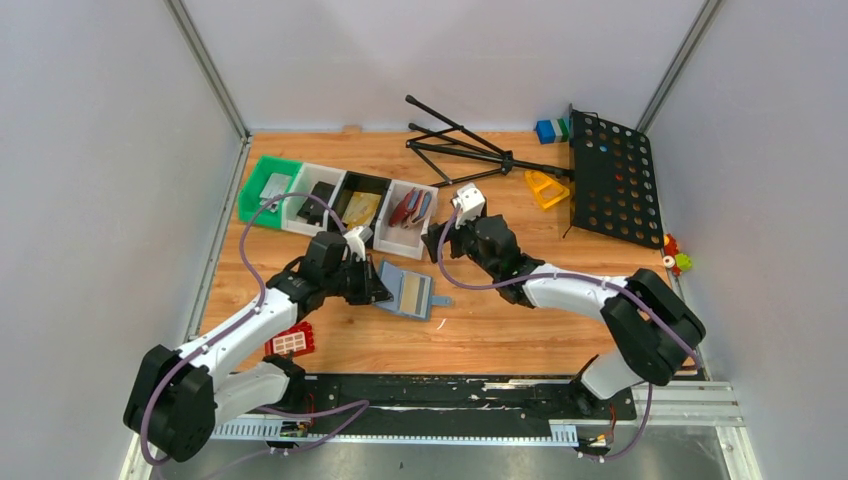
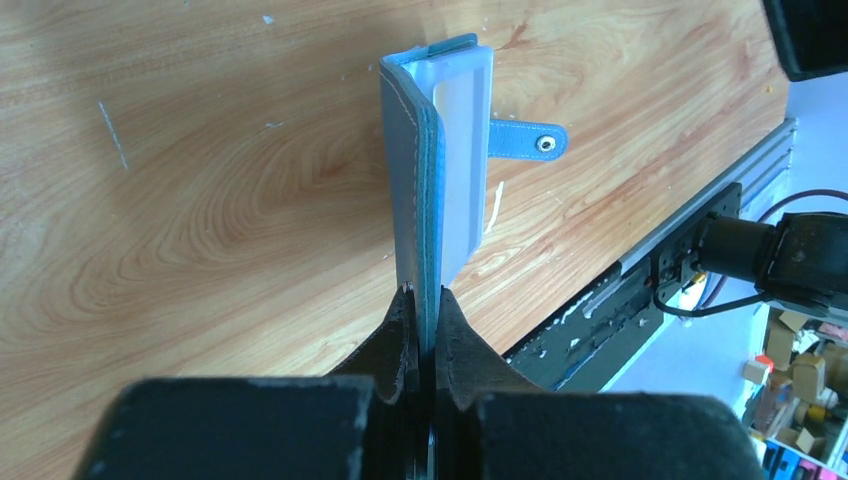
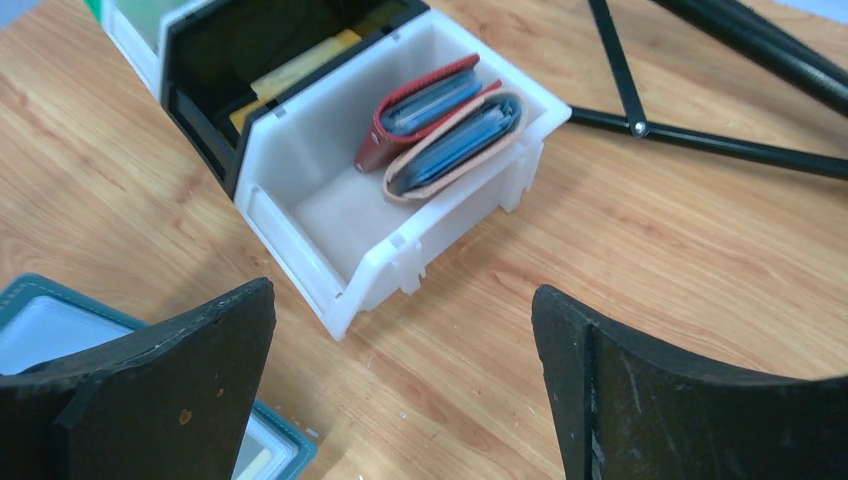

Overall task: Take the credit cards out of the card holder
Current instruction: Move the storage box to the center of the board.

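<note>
Our left gripper [image 2: 425,325] clamps 1 flap of the open card holder [image 2: 405,180], holding it above the table [image 2: 200,200]; next our right gripper [image 3: 405,320], hovering wide beside it, must pinch the tan credit card [image 1: 412,290] showing in its slot.

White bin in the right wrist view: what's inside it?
The white bin holds two wallets on edge, side by side: a dark red wallet and a bluish-grey wallet with a tan rim. Anything under them is covered.
</note>
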You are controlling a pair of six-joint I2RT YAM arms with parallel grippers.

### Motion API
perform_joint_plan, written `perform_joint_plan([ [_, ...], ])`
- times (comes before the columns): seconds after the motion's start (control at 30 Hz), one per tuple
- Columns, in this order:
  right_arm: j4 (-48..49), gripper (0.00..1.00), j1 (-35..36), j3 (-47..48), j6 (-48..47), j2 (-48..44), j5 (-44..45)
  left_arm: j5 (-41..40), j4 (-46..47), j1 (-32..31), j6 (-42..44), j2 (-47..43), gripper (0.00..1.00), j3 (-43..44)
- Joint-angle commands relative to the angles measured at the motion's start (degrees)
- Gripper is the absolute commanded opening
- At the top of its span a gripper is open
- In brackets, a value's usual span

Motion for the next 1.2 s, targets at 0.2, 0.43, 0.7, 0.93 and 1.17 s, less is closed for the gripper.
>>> perform_joint_plan([
  [0.2, -4.94, 1.0, -0.29, 8.27, -0.13, 8.82, 0.1, 1.66, 1.81, 0.33, 0.04, -2.63, 0.0, -0.53],
  [0.43, -0.63, 1.0, -0.43, 13.03, -1.59, 17.37, 2.07, -0.25, -0.36, 0.33, 1.04, -3.67, 0.0, 0.56],
  [0.7, -2.38, 1.0, -2.53, 17.49, 0.64, 22.53, -0.62, -0.63, -1.7, 0.35, 2.62, -2.26, 0.0, 1.69],
  [0.93, -4.09, 1.0, -7.11, 19.64, 5.12, 24.8, -8.17, -0.98, -1.48, 0.33, 2.8, -2.32, 0.0, 1.39],
  [1.17, -2.93, 1.0, -8.26, 19.66, 6.35, 25.65, -11.22, -0.99, -1.11, 0.33, 2.94, -2.26, 0.0, 1.51],
])
